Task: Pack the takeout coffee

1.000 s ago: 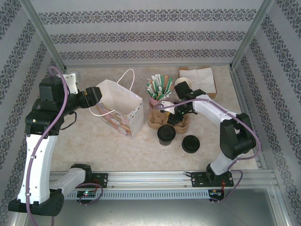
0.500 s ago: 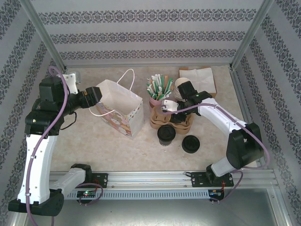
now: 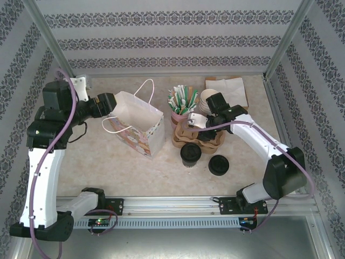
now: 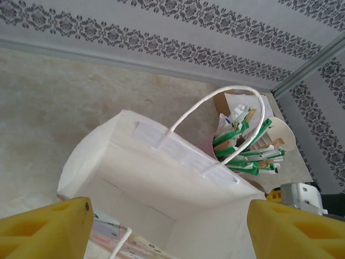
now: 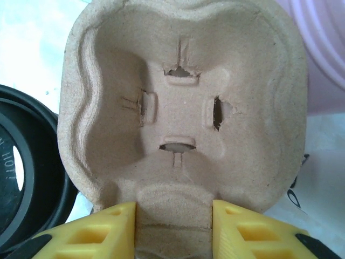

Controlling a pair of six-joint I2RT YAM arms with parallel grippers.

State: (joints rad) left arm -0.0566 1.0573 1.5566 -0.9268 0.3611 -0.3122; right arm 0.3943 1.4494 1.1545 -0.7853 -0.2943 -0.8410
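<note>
We note right gripper farther out, jaws pinching carrier, carrier shifted slightly right, left gripper almost still, jaws spread by bag, takeout coffee upright on desk just nearside of carrier, black lid lettered HOT.

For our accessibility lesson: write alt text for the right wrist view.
Right gripper clamps the middle bridge of a pulp carrier, its empty well facing the camera. A black lid lies at left.

Lab test booth: wallpapered panels, aluminium frame posts.
</note>
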